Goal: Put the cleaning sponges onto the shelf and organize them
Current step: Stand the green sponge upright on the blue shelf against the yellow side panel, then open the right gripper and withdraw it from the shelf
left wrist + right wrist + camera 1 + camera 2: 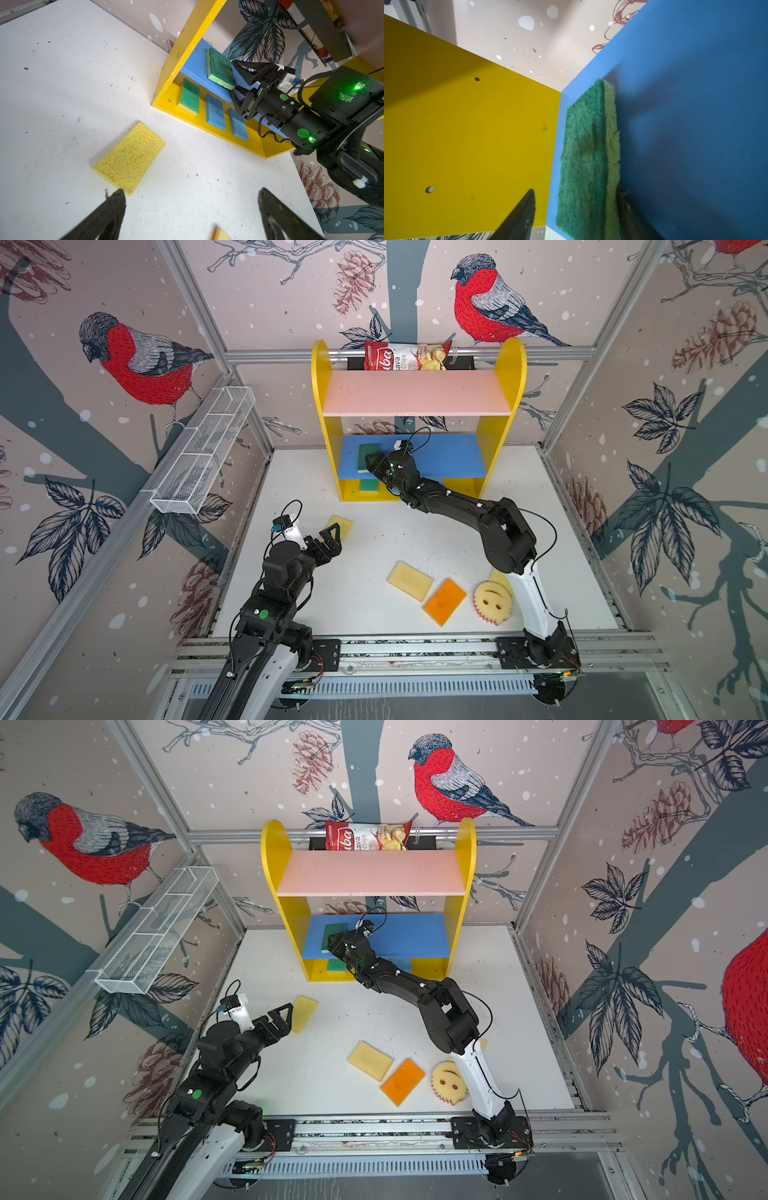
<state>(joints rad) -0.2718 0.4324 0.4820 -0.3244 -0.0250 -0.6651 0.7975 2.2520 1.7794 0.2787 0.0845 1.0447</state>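
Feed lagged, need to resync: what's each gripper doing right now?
Left gripper: open, empty, beside the flat yellow foam sponge.
Right gripper: open, astride the green rectangular scouring sponge on the blue wooden shelf board.

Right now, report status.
Left jaws open beside flat yellow foam sponge. Right jaws open around green scouring sponge on shelf's blue middle board. Nothing blocking.

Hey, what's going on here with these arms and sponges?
The right gripper reaches into the shelf, jaws open either side of a dark green sponge lying on the blue middle board. The left gripper hangs open beside a yellow sponge on the table. A lighter green sponge and two blue sponges sit on the shelf's base. A pale yellow sponge, an orange sponge and a smiley sponge are not yet shelved.
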